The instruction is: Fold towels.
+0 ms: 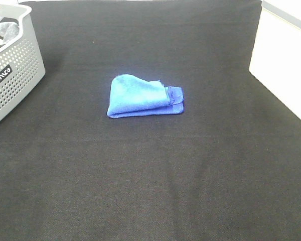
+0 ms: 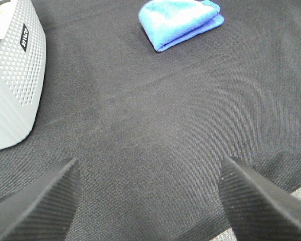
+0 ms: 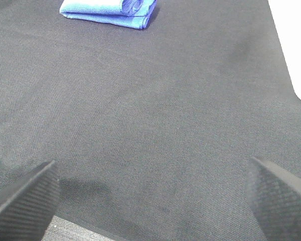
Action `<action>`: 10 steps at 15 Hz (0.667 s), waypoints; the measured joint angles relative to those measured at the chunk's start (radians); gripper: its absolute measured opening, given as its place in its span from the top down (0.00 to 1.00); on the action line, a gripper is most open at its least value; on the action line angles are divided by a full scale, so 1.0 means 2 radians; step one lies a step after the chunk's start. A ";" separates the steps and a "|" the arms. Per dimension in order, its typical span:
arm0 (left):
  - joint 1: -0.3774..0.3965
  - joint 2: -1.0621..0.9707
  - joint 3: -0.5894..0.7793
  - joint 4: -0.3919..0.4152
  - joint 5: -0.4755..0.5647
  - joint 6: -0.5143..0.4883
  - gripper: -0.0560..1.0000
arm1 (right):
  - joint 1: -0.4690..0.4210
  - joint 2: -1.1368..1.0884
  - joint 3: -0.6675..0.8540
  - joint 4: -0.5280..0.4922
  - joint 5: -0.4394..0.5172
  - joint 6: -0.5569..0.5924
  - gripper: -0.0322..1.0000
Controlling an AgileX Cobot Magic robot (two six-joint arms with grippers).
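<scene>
Claws agape; blue towel folded, lopsided

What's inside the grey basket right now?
The grey basket holds some grey cloth near its rim, with a dark item beside it. Its perforated wall hides everything deeper. The folded blue towel lies outside it on the black cloth.
</scene>
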 joint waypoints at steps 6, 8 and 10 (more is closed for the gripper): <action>0.017 0.000 0.000 0.000 -0.001 0.000 0.25 | 0.000 0.000 0.000 0.000 0.000 0.000 0.06; 0.066 -0.004 0.000 0.000 -0.001 0.000 0.25 | -0.018 0.000 0.000 0.000 0.000 0.000 0.06; 0.088 -0.010 0.000 0.000 -0.002 0.000 0.25 | -0.039 0.000 0.000 0.000 0.000 0.000 0.06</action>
